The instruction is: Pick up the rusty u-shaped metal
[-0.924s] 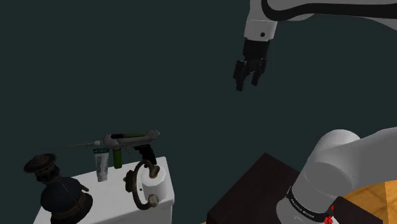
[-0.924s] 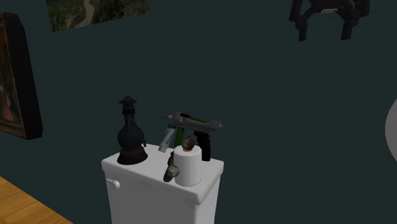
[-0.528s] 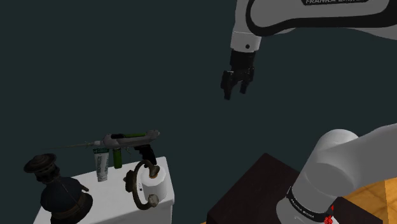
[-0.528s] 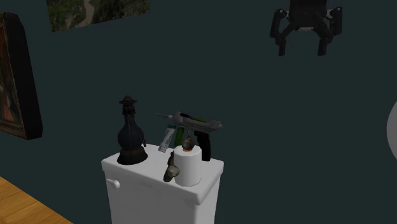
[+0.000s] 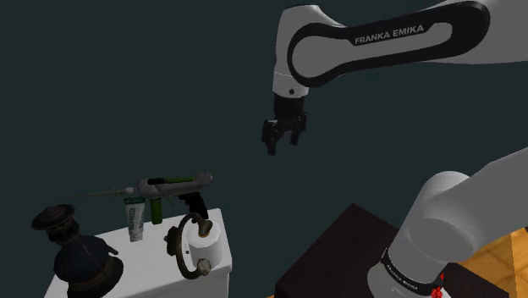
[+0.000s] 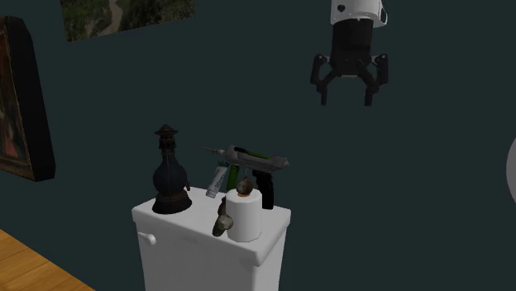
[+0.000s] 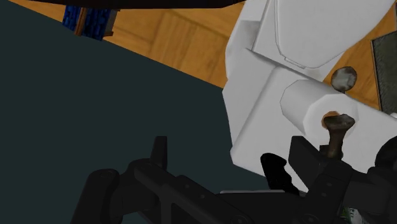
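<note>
The rusty u-shaped metal [image 5: 184,246] lies curled around a white paper roll [image 5: 207,244] on top of a white toilet tank [image 5: 148,275]. In the second exterior view the rusty u-shaped metal [image 6: 222,219] hangs at the roll's [image 6: 244,217] left side. My gripper [image 5: 283,146] hangs open in the air, high above the tank and off to the shoulder view's right. It is empty in the second exterior view too, where the gripper [image 6: 346,99] points down. In the wrist view the gripper [image 7: 229,151] looks toward the u-shaped metal's knobbed end [image 7: 337,125] on the roll [image 7: 310,105].
A dark bulbous vase [image 5: 80,254], a grey and green drill-like tool [image 5: 165,184] and a white tube [image 5: 135,222] share the tank top. My dark stand [image 5: 338,254] is at the lower right. A framed picture [image 6: 25,103] hangs on the dark wall above wooden floor [image 6: 25,264].
The gripper has come down and moved to the left in both exterior views, closer to the tank. It has stayed open; the things on the tank have not moved.
</note>
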You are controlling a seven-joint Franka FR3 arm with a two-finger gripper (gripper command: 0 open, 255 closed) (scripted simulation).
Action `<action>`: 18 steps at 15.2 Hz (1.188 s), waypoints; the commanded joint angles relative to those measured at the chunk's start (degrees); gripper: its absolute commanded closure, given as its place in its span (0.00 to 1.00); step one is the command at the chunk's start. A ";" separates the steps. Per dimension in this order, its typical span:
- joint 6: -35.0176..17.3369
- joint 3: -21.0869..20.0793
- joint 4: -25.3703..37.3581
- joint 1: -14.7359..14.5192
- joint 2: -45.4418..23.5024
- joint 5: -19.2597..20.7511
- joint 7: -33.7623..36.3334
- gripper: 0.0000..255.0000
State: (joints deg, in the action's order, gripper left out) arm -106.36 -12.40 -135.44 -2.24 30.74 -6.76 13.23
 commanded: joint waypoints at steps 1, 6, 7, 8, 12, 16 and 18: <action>-3.51 -1.84 -0.15 -0.51 -3.11 -0.52 1.67 0.00; -10.85 -6.00 1.41 -1.30 -11.65 -0.40 5.75 0.00; -12.23 -6.81 1.95 -1.42 -13.52 -0.14 6.65 0.00; -13.57 -7.60 2.55 -1.53 -15.43 0.22 7.59 0.00; -18.49 -10.47 5.68 -2.05 -23.50 2.64 11.76 0.00; -22.43 -12.52 9.97 -3.05 -32.16 6.68 16.60 0.00; -23.96 -13.08 12.57 -3.91 -36.63 9.15 19.15 0.00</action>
State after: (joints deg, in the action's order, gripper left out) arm -129.35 -24.96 -124.79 -5.56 -2.78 0.72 30.45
